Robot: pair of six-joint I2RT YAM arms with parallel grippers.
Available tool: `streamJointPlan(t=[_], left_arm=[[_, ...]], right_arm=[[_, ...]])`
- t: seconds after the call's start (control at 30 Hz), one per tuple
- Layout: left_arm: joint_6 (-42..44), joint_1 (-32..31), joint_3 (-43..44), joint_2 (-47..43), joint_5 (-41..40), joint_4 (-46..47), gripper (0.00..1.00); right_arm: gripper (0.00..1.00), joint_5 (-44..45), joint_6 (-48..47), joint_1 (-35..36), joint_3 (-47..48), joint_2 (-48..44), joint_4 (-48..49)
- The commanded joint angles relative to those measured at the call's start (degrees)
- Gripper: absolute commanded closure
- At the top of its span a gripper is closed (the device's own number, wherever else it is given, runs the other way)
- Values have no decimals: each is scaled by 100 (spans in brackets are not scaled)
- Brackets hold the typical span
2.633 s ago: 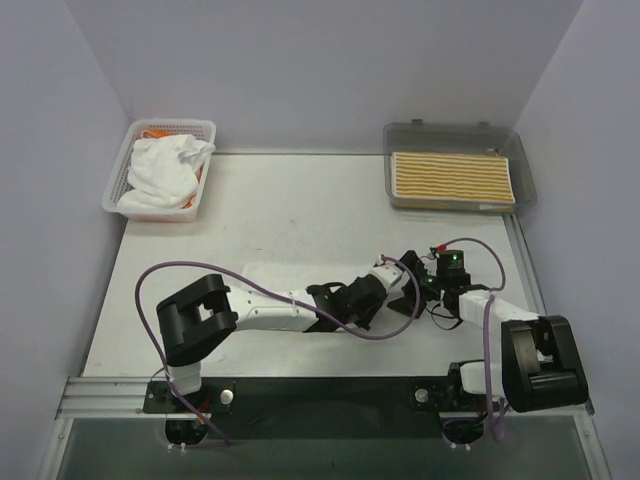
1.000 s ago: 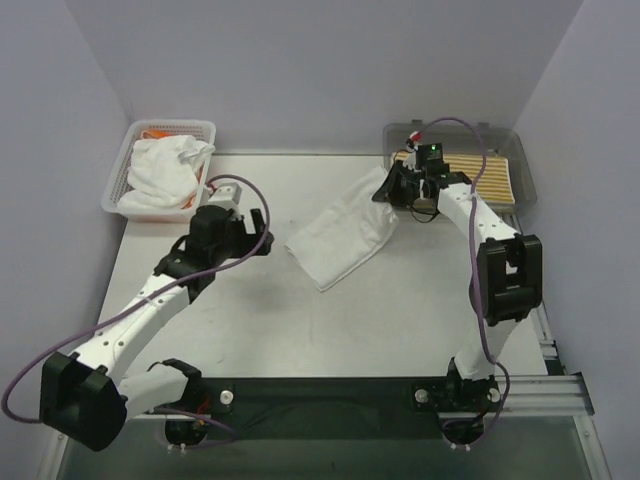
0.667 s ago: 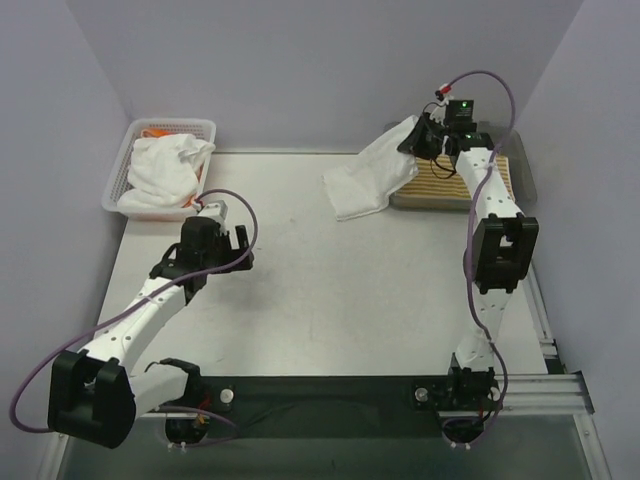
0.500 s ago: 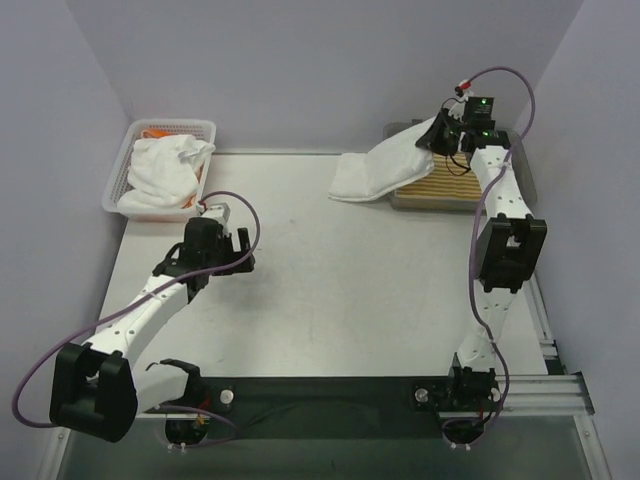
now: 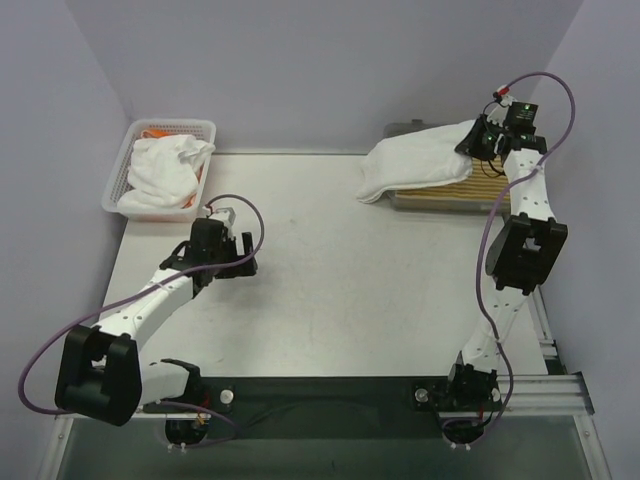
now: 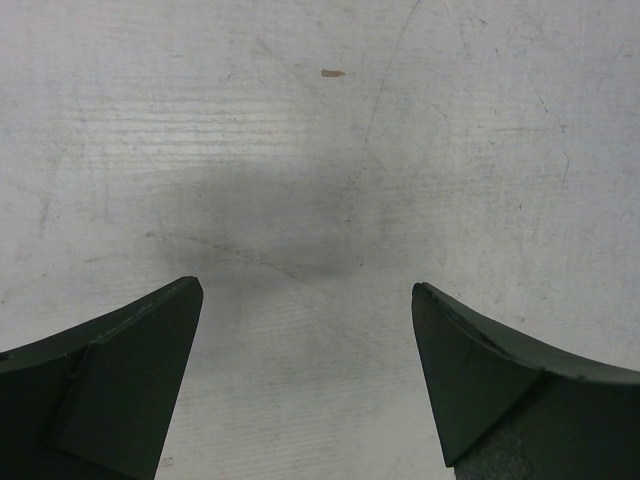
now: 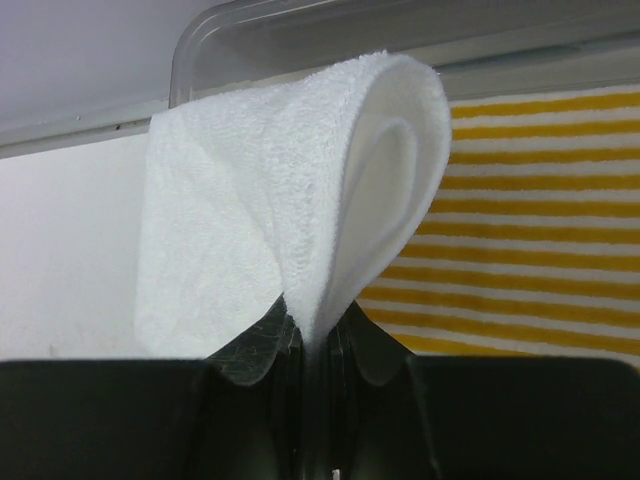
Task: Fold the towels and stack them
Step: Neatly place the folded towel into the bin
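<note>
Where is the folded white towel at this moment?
Top view: the white towel is far right, pinched by the right gripper above the striped towel in the grey tray, its left end past the rim.

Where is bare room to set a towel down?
Bare: the table's middle, between the left gripper and the right arm, and the far strip between basket and tray. Crowded: the tray, where the right gripper holds a white towel over the striped towel.

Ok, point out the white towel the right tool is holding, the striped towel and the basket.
white towel (image 5: 415, 160), top view, middle of the hanging cloth.
striped towel (image 7: 530, 230), right wrist view, bare striped face to the right of the held cloth.
basket (image 5: 176, 123), top view, far rim.
</note>
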Motion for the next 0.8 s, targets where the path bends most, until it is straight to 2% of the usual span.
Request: streamJointPlan(t=[0.0, 0.37, 0.77], left_arm=[[19, -16, 159, 91, 157, 128, 3], [107, -16, 133, 311, 96, 163, 3], [134, -16, 124, 425, 69, 172, 3]], right_arm=[[100, 123, -470, -106, 204, 123, 48], [100, 607, -858, -414, 855, 651, 145], [100, 897, -1121, -634, 802, 660, 224]])
